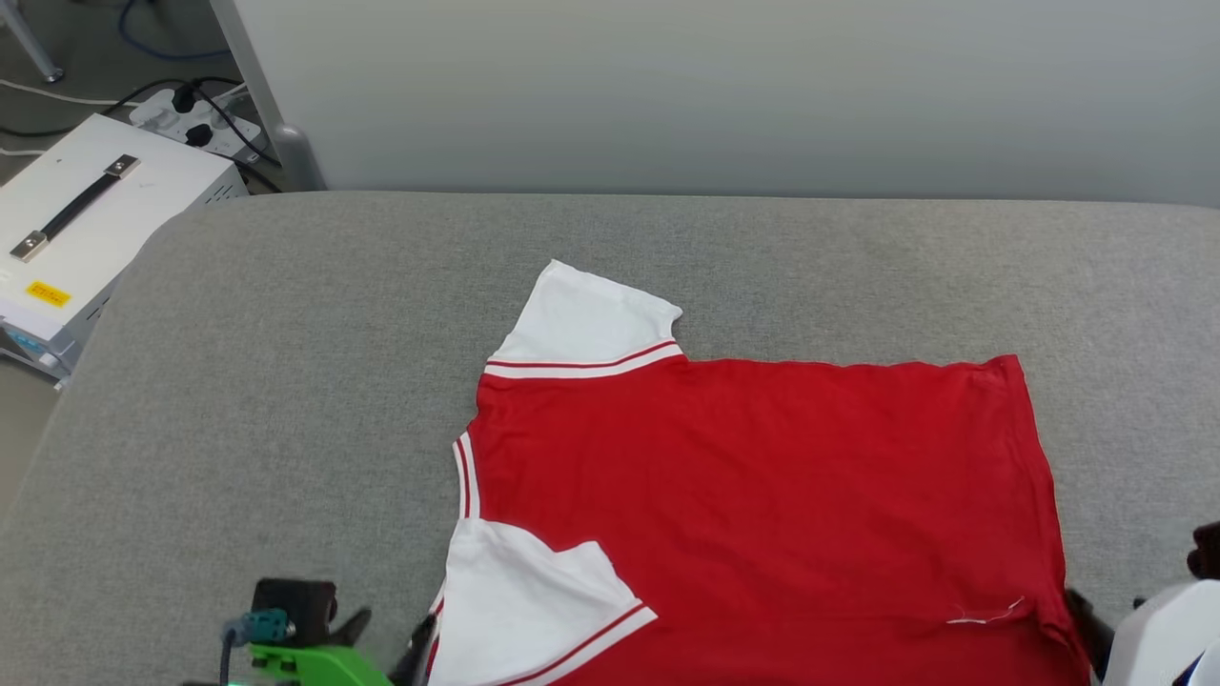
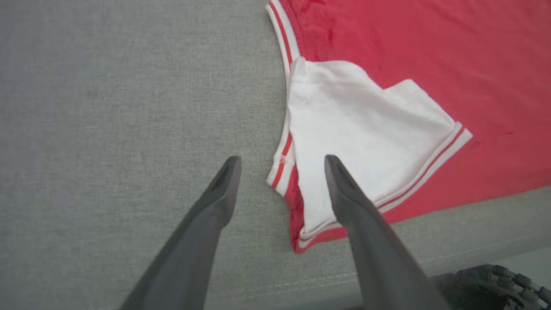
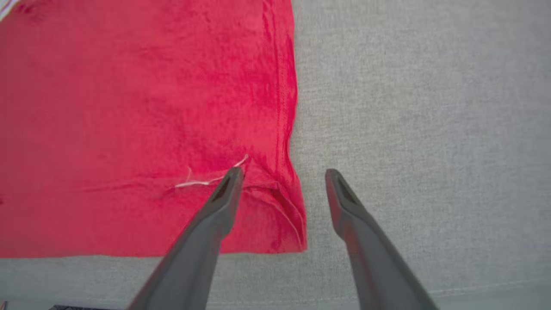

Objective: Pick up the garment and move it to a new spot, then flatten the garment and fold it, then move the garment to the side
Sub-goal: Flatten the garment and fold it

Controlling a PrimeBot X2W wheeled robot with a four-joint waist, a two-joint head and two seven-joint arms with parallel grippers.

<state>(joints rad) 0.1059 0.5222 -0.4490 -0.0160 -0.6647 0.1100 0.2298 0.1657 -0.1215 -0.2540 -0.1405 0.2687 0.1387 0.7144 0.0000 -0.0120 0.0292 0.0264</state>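
The garment (image 1: 762,476) lies spread plain side up on the grey fabric-covered surface (image 1: 286,381), right of centre and close to the near edge. Its collar end faces the surface's left edge and its hem (image 3: 286,107) the right. The far sleeve (image 1: 586,319) points toward the far edge, while the near sleeve (image 2: 366,142) is folded in over the red body. The likely trouble is at the two near corners. If the left pincer (image 2: 282,159) closes where it is, it may pinch only the folded-in sleeve and pull that open instead of taking the shoulder. The right pincer (image 3: 284,171) may catch a single layer at the puckered hem corner, beside a loose white thread (image 3: 206,181). An uneven lift would then wrinkle the cloth or drag it off the near edge. Both arms reach in low from the near edge, fingers pointing toward the far edge. Each pincer is spread apart and holds nothing, one finger over cloth and the other over bare surface.
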